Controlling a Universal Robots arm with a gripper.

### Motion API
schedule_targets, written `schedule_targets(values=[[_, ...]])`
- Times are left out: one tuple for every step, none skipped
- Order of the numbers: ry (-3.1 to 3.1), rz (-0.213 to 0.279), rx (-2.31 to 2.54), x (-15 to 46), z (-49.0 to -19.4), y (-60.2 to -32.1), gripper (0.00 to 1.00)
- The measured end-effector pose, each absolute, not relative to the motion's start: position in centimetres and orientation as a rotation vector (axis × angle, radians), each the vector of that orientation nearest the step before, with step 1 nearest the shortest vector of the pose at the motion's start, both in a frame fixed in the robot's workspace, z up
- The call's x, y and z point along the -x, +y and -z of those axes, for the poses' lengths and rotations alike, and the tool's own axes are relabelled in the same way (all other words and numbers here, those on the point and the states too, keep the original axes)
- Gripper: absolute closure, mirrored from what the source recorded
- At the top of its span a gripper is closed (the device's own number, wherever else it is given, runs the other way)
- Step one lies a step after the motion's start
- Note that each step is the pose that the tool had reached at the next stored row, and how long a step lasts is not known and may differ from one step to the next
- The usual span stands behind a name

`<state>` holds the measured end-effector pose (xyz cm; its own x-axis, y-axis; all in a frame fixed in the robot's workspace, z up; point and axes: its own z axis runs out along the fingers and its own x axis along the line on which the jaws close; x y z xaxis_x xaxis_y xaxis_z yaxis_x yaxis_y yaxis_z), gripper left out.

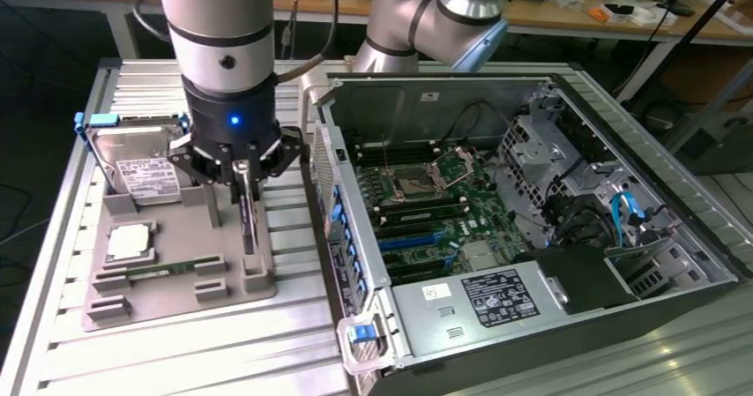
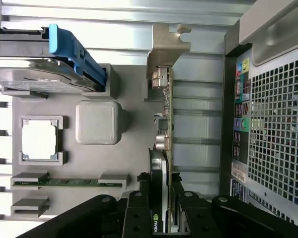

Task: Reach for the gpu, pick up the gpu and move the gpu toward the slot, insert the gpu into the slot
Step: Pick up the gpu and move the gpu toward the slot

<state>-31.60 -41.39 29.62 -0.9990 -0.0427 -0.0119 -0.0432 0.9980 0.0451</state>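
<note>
My gripper [image 1: 243, 177] straddles the gpu [image 1: 247, 224], which stands edge-on in its holder [image 1: 176, 301] so it can be grasped from above. I cannot tell whether it is clamped. The slot [image 1: 412, 237] lies at three o'clock in the exterior view.

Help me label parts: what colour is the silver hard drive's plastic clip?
Blue plastic clip; wrist view shows best.

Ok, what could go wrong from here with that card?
The gpu stands edge-on in the grey tray, the end effector right at it: an off-centre pull might jam it. The hard drive stands close by and could get bumped. The case wall lies between tray and slot; the card may clip it.
</note>
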Motion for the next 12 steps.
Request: schedule_targets(values=[[3.129, -0.071, 0.067, 31.6, -29.9, -41.4, 0.73], [3.129, -0.071, 0.067, 31.6, -30.7, -41.4, 0.73], [3.129, -0.071, 0.067, 31.6, -31.3, -41.4, 0.73], [3.129, -0.071, 0.067, 31.6, -32.1, -41.4, 0.73], [3.129, -0.07, 0.067, 31.6, -33.0, -41.4, 0.73], [3.129, -0.07, 0.067, 31.6, -33.4, -41.4, 0.73], [3.129, -0.069, 0.067, 31.6, -33.9, -41.4, 0.73], [3.129, -0.068, 0.067, 31.6, -34.8, -41.4, 0.73], [3.129, -0.067, 0.067, 31.6, -35.7, -41.4, 0.73], [3.129, -0.067, 0.067, 31.6, -36.1, -41.4, 0.73], [3.129, -0.067, 0.067, 31.6, -36.6, -41.4, 0.73], [3.129, -0.066, 0.067, 31.6, -37.6, -41.4, 0.73]])
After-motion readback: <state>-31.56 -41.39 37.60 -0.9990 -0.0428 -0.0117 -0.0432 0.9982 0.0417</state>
